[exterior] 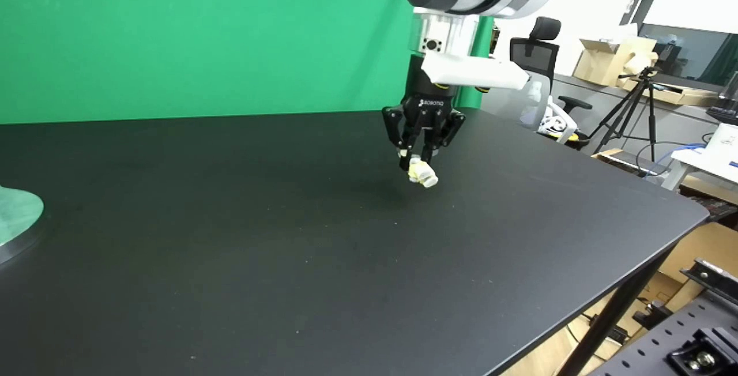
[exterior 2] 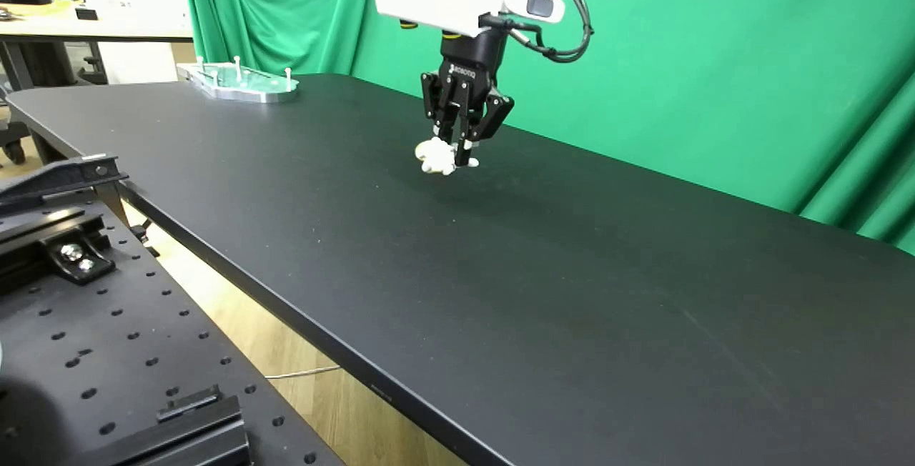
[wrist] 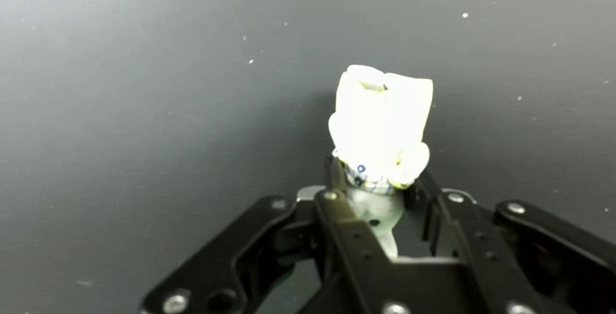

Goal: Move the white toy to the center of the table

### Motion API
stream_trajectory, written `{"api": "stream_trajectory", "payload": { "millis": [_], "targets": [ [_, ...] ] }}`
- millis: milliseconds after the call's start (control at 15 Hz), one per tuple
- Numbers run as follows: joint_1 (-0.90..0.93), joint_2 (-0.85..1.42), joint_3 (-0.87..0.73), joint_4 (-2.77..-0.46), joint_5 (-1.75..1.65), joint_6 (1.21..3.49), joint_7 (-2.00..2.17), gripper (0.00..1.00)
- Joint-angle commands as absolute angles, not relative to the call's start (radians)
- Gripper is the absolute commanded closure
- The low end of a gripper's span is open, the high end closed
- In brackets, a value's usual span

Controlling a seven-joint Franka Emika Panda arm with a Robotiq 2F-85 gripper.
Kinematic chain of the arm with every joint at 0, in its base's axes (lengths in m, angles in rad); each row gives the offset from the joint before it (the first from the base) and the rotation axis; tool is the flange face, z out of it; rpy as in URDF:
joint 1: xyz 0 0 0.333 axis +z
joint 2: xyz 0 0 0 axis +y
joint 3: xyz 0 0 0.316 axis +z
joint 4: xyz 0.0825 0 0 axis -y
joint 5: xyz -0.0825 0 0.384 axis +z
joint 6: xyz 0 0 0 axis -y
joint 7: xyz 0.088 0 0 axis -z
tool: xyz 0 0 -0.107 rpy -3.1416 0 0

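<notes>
Wrist cam view alone shows blue-patterned band (wrist: 371, 186) on white toy (wrist: 380, 128), pinched w/in claw (wrist: 378, 174).

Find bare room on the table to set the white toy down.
In an exterior view, the table is bare from the white toy toward the perforated plate, and between the toy and the clear pegged stand. Crowded: around the toy, gripped by the fingers, and where that stand sits.
</notes>
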State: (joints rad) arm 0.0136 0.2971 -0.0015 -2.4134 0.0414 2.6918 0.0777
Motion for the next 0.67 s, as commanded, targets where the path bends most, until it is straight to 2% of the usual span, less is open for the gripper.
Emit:
{"api": "stream_trajectory", "payload": {
  "millis": [0, 67, 133, 200, 600],
  "targets": [
    [-0.012, 0.289, -0.032, -2.435, 0.059, 2.741, 0.104, 0.90],
    [-0.019, 0.289, -0.038, -2.436, 0.057, 2.745, 0.099, 0.69],
    [-0.021, 0.288, -0.046, -2.437, 0.048, 2.743, 0.099, 0.40],
    [-0.015, 0.287, -0.059, -2.440, 0.034, 2.755, 0.113, 0.39],
    [-0.016, 0.247, -0.046, -2.454, 0.053, 2.764, 0.086, 0.01]
  ]
}}
